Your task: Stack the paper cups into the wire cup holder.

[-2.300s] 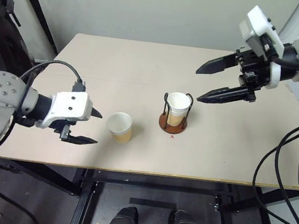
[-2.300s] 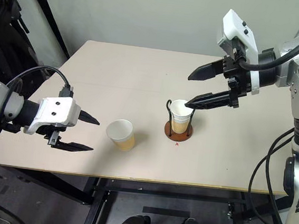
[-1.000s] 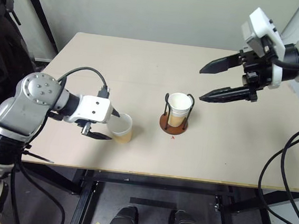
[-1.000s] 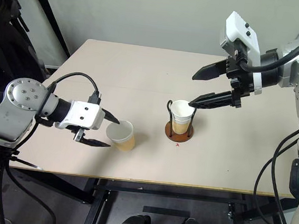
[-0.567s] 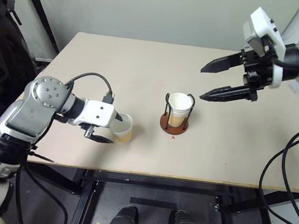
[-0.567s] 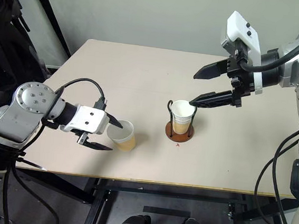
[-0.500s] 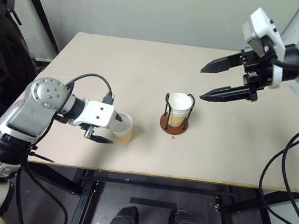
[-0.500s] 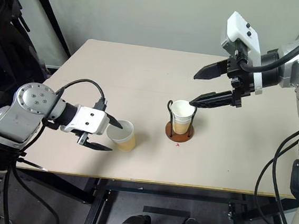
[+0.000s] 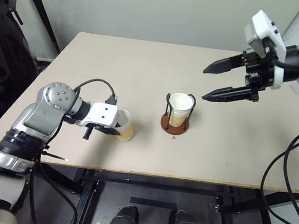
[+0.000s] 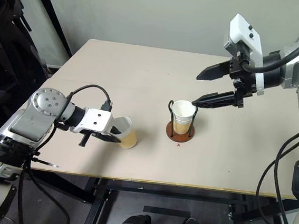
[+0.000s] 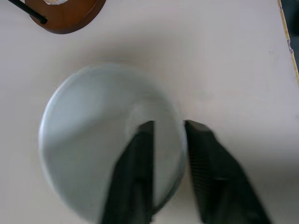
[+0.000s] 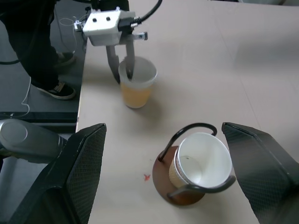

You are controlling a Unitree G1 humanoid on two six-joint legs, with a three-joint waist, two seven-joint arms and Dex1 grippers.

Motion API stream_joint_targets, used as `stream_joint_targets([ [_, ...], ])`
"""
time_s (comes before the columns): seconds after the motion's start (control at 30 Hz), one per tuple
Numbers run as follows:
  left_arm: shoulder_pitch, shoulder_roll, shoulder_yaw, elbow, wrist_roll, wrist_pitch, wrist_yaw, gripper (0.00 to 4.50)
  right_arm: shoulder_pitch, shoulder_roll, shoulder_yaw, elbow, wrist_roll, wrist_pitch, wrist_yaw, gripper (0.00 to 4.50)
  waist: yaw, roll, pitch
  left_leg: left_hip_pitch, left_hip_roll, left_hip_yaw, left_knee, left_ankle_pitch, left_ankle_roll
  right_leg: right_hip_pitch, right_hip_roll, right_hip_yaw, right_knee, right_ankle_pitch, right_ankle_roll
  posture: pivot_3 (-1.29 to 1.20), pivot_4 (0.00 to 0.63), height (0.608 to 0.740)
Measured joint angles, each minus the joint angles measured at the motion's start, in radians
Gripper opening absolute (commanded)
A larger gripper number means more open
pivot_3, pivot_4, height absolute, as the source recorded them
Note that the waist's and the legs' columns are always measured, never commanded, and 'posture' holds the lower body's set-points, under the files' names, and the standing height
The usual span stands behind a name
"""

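Left gripper (image 11: 167,128) pinches the rim of the loose paper cup (image 9: 125,127) on the table (image 9: 143,69).
Cups nested in the wire cup holder (image 9: 175,122), perhaps two; right gripper (image 9: 211,84) hovers spread above it.

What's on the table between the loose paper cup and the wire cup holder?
Nothing: in the left eye view, bare table separates the loose paper cup from the wire cup holder.

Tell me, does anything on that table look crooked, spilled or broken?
Nothing is spilled or broken. The loose paper cup stands upright on the table, with the left gripper pinching its rim, one finger inside and one outside. The stacked cups stand upright in the wire cup holder. The right gripper hangs open above the table.
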Motion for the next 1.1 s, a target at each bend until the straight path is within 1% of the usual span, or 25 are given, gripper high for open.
stream_joint_targets([
  [0.1, -0.04, 0.001, 0.001, -0.007, -0.069, 0.083, -0.066, 0.05, -0.001, 0.0, 0.002, 0.095, -0.015, -0.044, 0.02, 4.12, 0.001, 0.0, 0.0, 0.0, 0.0, 0.0, 0.0, 0.0, 0.001, 0.001, 0.0, 0.0, 0.0, 0.0, 0.0, 0.0, 0.15, 0.74],
  [0.2, -0.068, 0.018, 0.003, -0.033, -0.148, 0.156, -0.075, 0.05, -0.002, 0.001, 0.02, 0.171, -0.04, -0.091, 0.04, 4.12, 0.001, 0.0, 0.0, 0.0, 0.0, 0.0, 0.0, 0.0, 0.001, 0.0, 0.0, 0.0, 0.0, 0.001, 0.001, 0.0, 0.15, 0.74],
  [0.33, -0.136, 0.064, -0.002, -0.057, -0.243, 0.239, -0.079, 0.05, -0.001, 0.007, 0.028, 0.244, -0.076, -0.196, 0.071, 4.12, 0.001, 0.0, 0.0, 0.0, 0.0, 0.0, 0.0, 0.0, 0.001, 0.0, 0.0, -0.001, 0.0, 0.001, 0.002, 0.0, 0.15, 0.74],
  [0.5, -0.273, 0.089, -0.033, -0.06, -0.371, 0.344, -0.081, 0.05, -0.001, 0.025, 0.032, 0.311, -0.119, -0.328, 0.108, 4.12, 0.001, 0.0, 0.0, 0.0, 0.0, 0.0, 0.001, 0.001, 0.001, 0.001, -0.001, -0.001, 0.0, 0.001, 0.002, 0.0, 0.15, 0.74],
  [0.57, -0.322, 0.092, -0.041, -0.044, -0.397, 0.362, -0.081, 0.05, -0.001, 0.027, 0.033, 0.325, -0.131, -0.357, 0.116, 4.12, 0.002, 0.0, 0.0, -0.001, 0.0, 0.0, 0.001, 0.001, 0.001, 0.001, -0.001, -0.001, -0.001, 0.001, 0.002, 0.0, 0.15, 0.74],
  [0.67, -0.433, 0.087, -0.084, 0.036, -0.427, 0.37, -0.082, 0.05, 0.001, 0.024, 0.037, 0.323, -0.134, -0.362, 0.124, 4.12, 0.002, 0.0, 0.0, -0.001, 0.0, 0.0, 0.001, 0.001, 0.001, 0.001, -0.001, -0.001, -0.001, 0.001, 0.002, 0.0, 0.15, 0.74],
  [0.83, -0.642, 0.005, -0.172, 0.244, -0.441, 0.345, -0.083, 0.05, 0.031, 0.008, 0.036, 0.261, -0.122, -0.32, 0.126, 4.12, 0.006, 0.0, 0.0, -0.004, -0.001, 0.0, 0.001, 0.001, 0.003, 0.001, -0.001, -0.001, -0.005, 0.001, 0.004, 0.0, 0.15, 0.74],
  [0.97, -0.721, -0.043, -0.222, 0.38, -0.445, 0.302, -0.083, 0.05, 0.059, -0.01, 0.022, 0.185, -0.106, -0.268, 0.121, 4.12, 0.006, 0.0, 0.0, -0.007, -0.001, 0.0, 0.001, 0.0, 0.005, 0.002, -0.002, -0.001, -0.011, 0.002, 0.011, 0.0, 0.15, 0.74],
  [1.1, -0.812, -0.152, -0.274, 0.546, -0.43, 0.237, -0.083, 0.05, 0.098, -0.043, -0.028, 0.057, -0.063, -0.174, 0.087, 4.12, 0.01, 0.001, 0.001, -0.016, -0.002, 0.0, 0.006, -0.003, 0.009, -0.001, -0.003, -0.001, -0.016, 0.004, 0.018, 0.0, 0.15, 0.74],
])
